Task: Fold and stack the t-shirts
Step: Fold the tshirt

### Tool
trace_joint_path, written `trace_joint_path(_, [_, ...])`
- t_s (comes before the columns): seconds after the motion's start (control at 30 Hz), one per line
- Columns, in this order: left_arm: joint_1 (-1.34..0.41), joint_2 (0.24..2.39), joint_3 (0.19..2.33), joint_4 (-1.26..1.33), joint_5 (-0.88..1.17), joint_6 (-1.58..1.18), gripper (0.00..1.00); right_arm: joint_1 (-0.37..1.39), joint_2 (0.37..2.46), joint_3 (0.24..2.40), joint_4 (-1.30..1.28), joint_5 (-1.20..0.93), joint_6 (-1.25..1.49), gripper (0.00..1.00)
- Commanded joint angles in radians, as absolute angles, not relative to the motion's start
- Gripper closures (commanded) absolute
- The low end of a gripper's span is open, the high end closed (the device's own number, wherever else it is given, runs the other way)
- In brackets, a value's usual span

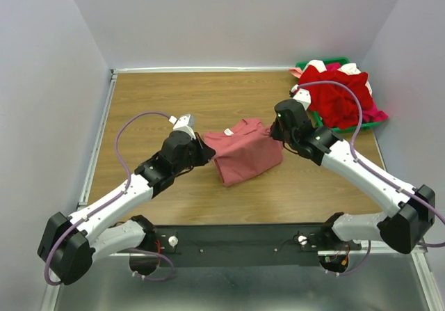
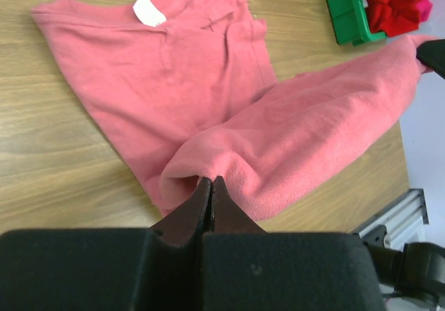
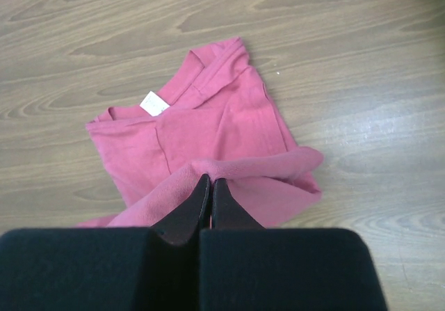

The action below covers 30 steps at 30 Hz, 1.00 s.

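Top view first: the salmon-pink t-shirt (image 1: 245, 151) lay partly folded near the middle of the wood-grain bench (image 1: 160, 102), squarely between the two arms. Its collar, with the small white neck label (image 3: 152, 104), pointed toward 12 o'clock. The body lay flat, soft and matte, with a sleeve creased beside the collar.

And look at that near edge! A doubled-over band of the cotton was stretched across the shirt, its long axis running roughly 9 to 3 o'clock, with the right end tipped a little toward 2. The left arm (image 1: 139, 186) came in from 7 o'clock, and the left jaws were pressed together, pinching the rounded fold at the band's 9 o'clock end. The left wrist view showed the knit bulging around the black tips. The right arm (image 1: 361, 172) reached in from 4 o'clock, and the right jaws were likewise clamped tight on the band's other end, with cloth draped over both sides of them.

Out at 2 o'clock, well apart from the pink tee, sat the green plastic tray (image 1: 348, 127), rigid and straight-rimmed. A rumpled bright red t-shirt (image 1: 337, 95) was heaped in it, with magenta cloth (image 1: 376, 113) and white cloth (image 1: 316, 65) peeking out around it.
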<state>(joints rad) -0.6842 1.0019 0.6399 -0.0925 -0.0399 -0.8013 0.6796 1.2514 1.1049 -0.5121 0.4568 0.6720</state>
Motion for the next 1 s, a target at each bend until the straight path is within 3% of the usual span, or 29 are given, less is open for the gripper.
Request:
trace_joint_path(0.0, [-0.649, 1.029, 0.686, -0.06, -0.017, -0.772, 1.0, 0.67, 1.317, 1.17, -0.476, 0.506, 0.641, 1.0])
trace_joint_path(0.4, [-0.557, 1.14, 0.761, -0.041, -0.026, -0.738, 1.0, 0.617, 1.476, 1.268, -0.436, 0.483, 0.612, 1.0])
trace_joint_path(0.97, [-0.454, 1.459, 0.925, -0.025, -0.025, -0.706, 1.0, 0.523, 1.741, 1.411, -0.402, 0.408, 0.584, 1.0])
